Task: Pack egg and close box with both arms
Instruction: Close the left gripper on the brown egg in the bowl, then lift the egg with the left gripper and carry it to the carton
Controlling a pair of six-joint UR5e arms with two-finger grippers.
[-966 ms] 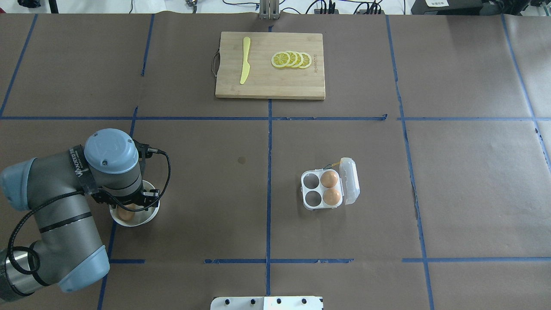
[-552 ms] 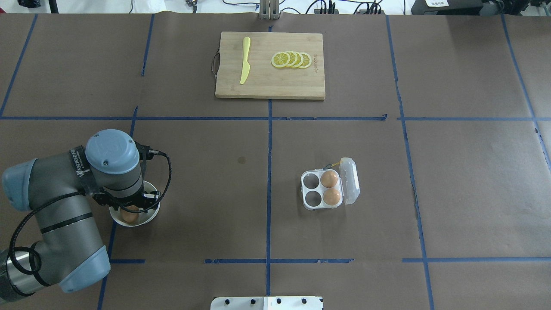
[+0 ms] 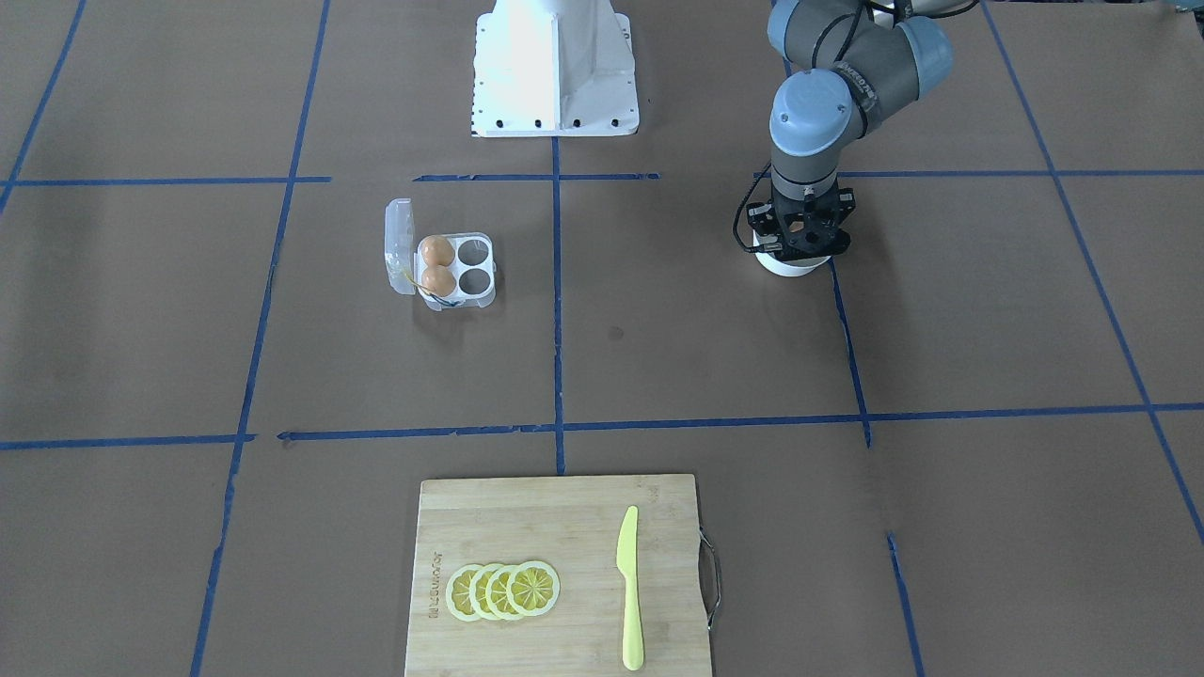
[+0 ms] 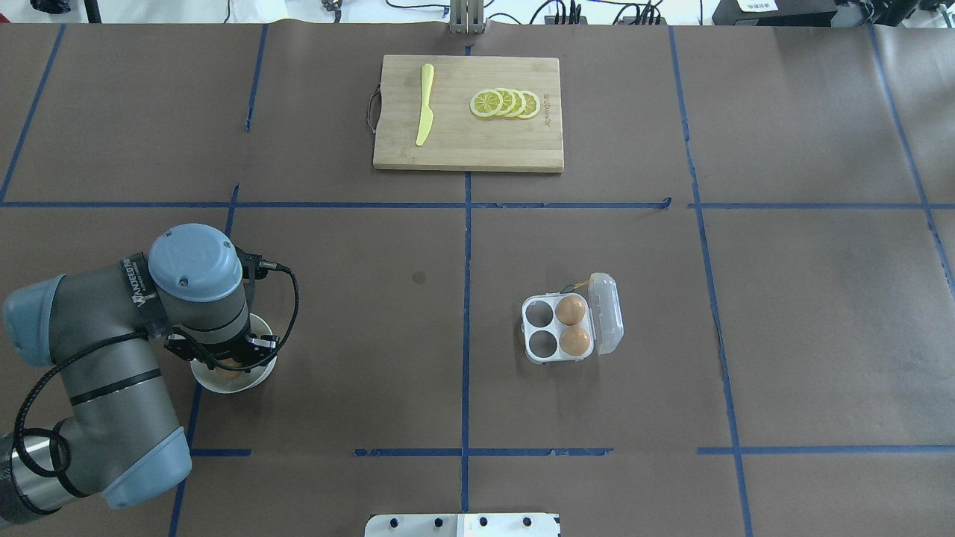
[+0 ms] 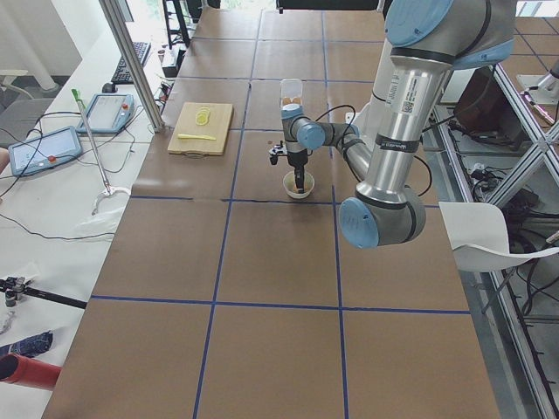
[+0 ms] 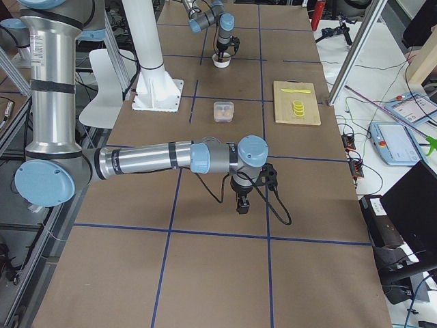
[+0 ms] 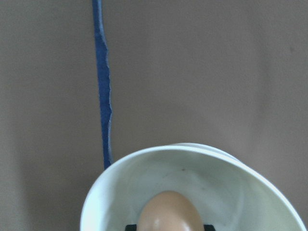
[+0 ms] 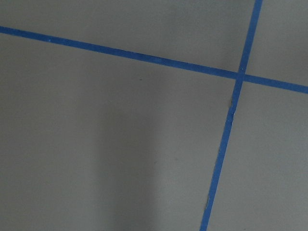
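Observation:
A white bowl at the table's left holds one tan egg. My left gripper reaches down into the bowl, and its black fingertips press against both sides of this egg. In the front view the gripper hides the bowl's inside. The clear egg box lies open right of centre, with its lid folded to the right. Two eggs fill its right cells and the left cells are empty. My right gripper shows only in the right side view, over bare table; I cannot tell its state.
A wooden cutting board with a yellow knife and lemon slices lies at the far middle. The white pedestal stands at the robot's side. Blue tape lines cross the brown table.
My left gripper has closed on the egg in the bowl. The egg box and its eggs have not moved.

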